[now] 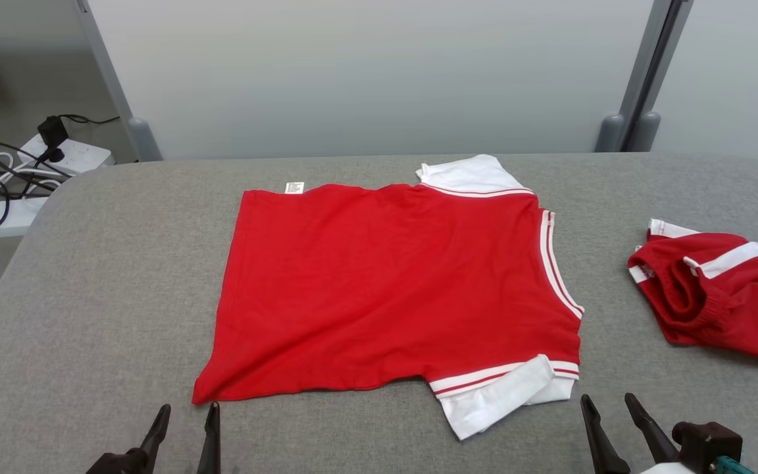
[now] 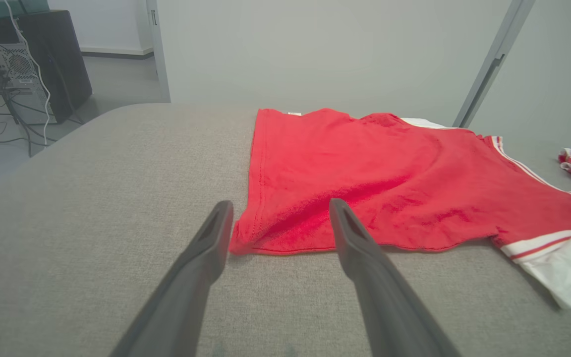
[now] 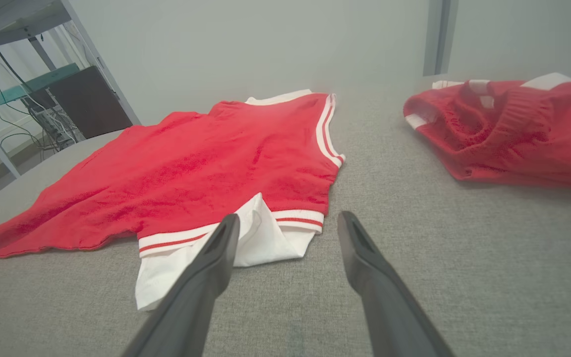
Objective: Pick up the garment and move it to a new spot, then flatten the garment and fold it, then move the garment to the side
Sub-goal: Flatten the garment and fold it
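Observation:
The garment [image 1: 385,289] is a red shirt with white sleeves and red-striped white trim, spread flat in the middle of the grey table [image 1: 89,296], neck toward the right. My left gripper [image 1: 186,411] stands open just in front of the shirt's near left hem corner, seen close up in the left wrist view as the garment [image 2: 389,178] beyond the gripper [image 2: 280,208]. My right gripper [image 1: 608,399] is open near the front edge, just right of the near white sleeve [image 1: 504,401]. From the right wrist, the garment [image 3: 206,168] lies ahead-left of the gripper [image 3: 288,223].
A second red garment with white bands [image 1: 714,289] lies crumpled at the table's right edge, also the bundle [image 3: 503,129]. Power strips and cables [image 1: 30,178] lie on the floor beyond the left edge. A computer tower [image 2: 28,64] stands farther off. A pale wall backs the table.

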Motion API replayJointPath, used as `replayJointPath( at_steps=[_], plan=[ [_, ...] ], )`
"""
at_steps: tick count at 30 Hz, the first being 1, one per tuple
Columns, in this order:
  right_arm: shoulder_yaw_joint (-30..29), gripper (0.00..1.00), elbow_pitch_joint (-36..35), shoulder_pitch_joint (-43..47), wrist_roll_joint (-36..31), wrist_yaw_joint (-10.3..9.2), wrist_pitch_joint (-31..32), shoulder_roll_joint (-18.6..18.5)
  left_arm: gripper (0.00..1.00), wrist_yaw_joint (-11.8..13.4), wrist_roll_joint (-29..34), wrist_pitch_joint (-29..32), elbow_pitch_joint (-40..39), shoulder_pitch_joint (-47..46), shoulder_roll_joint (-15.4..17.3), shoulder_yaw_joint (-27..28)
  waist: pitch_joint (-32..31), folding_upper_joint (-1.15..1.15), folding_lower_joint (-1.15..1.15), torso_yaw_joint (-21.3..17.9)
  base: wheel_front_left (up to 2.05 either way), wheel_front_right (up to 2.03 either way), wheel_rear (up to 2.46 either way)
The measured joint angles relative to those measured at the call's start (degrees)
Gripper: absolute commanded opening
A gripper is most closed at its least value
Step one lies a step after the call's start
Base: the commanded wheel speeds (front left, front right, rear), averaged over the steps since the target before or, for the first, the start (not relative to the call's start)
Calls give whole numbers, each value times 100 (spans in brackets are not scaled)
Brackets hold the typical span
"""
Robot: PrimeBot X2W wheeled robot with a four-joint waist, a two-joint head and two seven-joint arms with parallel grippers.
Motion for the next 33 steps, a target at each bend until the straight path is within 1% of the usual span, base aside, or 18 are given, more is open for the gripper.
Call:
replayJointPath(
  at_steps=[2, 6, 12, 14, 17, 22, 25, 27, 28, 29, 32, 33],
  plan=[
    [2, 100, 271, -104, 213, 0, -1, 54, 100, -1, -3, 0, 14, -1, 1, -56, 25, 0, 0, 49, 0, 0, 0],
    [65, 100, 689, -454, 403, 0, 0, 82, 100, -9, -3, 0, 31, -5, 1, -198, 72, 0, 0, 172, 0, 0, 0],
    [208, 100, 1087, -784, 719, 0, -1, 175, 100, -53, -2, 0, 44, -20, 3, -315, 146, 0, 0, 371, 0, 0, 0],
    [218, 96, 1196, -856, 749, 0, -1, 177, 100, -56, -2, 0, 53, -25, 3, -333, 169, 0, 0, 430, 0, 0, 0],
    [216, 96, 1308, -946, 824, 0, -1, 182, 100, -57, -2, 0, 54, -26, 4, -345, 201, 0, 0, 508, 0, 0, 0],
    [286, 83, 1474, -1055, 826, 0, -1, 194, 100, -86, -2, 0, 57, -41, 4, -404, 257, 0, 0, 641, 0, 0, 0],
    [271, 68, 1586, -1097, 827, 0, -1, 215, 100, -103, -3, 0, 55, -62, 7, -433, 308, 0, 0, 698, 0, 0, 0],
    [223, 64, 1629, -1163, 823, 0, 0, 215, 100, -103, -3, 0, 55, -95, 5, -444, 344, 0, 0, 726, 0, 0, 0],
    [180, 60, 1664, -1189, 815, 0, -1, 214, 100, -103, -3, 0, 54, -134, 3, -447, 360, 0, 0, 738, 0, 0, 0],
    [154, 57, 1704, -1216, 795, 0, -1, 215, 100, -104, -3, 0, 47, -158, 7, -446, 377, 0, 0, 750, 0, 0, 0],
    [77, 60, 1780, -1269, 730, 0, -1, 215, 100, -104, -5, 0, 47, -161, 5, -449, 420, 0, 0, 773, 0, 0, 0],
    [29, 58, 1805, -1271, 695, 0, -1, 223, 100, -104, -5, 0, 47, -161, 5, -452, 431, 0, 0, 778, 0, 0, 0]
  ],
)
